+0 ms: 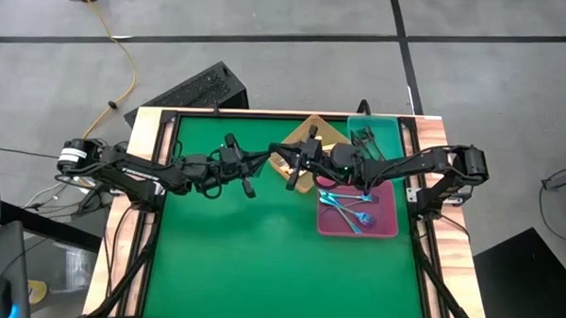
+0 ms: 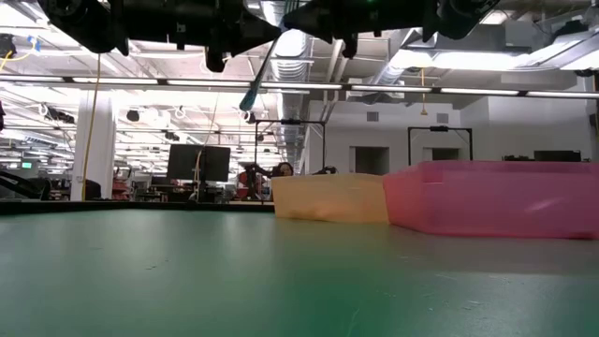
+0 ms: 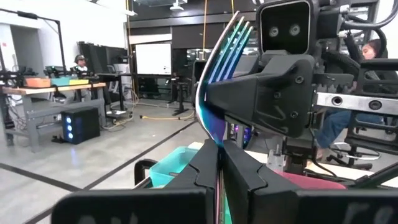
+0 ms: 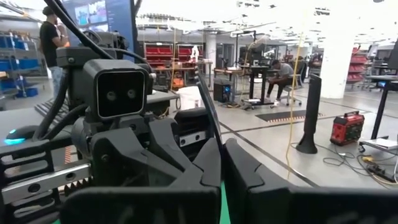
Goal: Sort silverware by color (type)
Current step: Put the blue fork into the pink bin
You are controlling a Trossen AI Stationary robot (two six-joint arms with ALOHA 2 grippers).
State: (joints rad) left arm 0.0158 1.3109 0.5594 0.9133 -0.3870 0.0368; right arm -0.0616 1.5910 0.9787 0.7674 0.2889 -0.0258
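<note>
One shiny blue-teal fork (image 3: pixel 227 46) hangs in the air above the green table's middle, between my two grippers, which face each other. My left gripper (image 3: pixel 219 171), reaching in from the left, is shut on it. My right gripper (image 4: pixel 221 165), reaching in from the right, is shut on it too. The low view shows the fork (image 2: pixel 255 89) slanting high over the table. Several more blue-teal forks (image 1: pixel 347 210) lie in the pink tray (image 1: pixel 386 229). Dark forks (image 1: pixel 364 140) lie in the teal tray (image 1: pixel 388 125). My left gripper pinches the fork's handle (image 3: pixel 218 152) between its two fingers, coming about level from the table's left. The fork rises out of the fingers with its tines (image 3: pixel 239 31) up, clear of the table. My right gripper pinches the same fork higher up, at the head, between its two fingers, coming about level from the table's right. In its own view the fork's head, seen edge-on, runs up out of the shut fingers.
The orange tray (image 1: pixel 309 133) stands at the far middle of the table, beside the teal tray, with the pink tray in front of them on the right. The near half of the green mat (image 1: pixel 260 271) holds nothing. Wooden rails edge the table.
</note>
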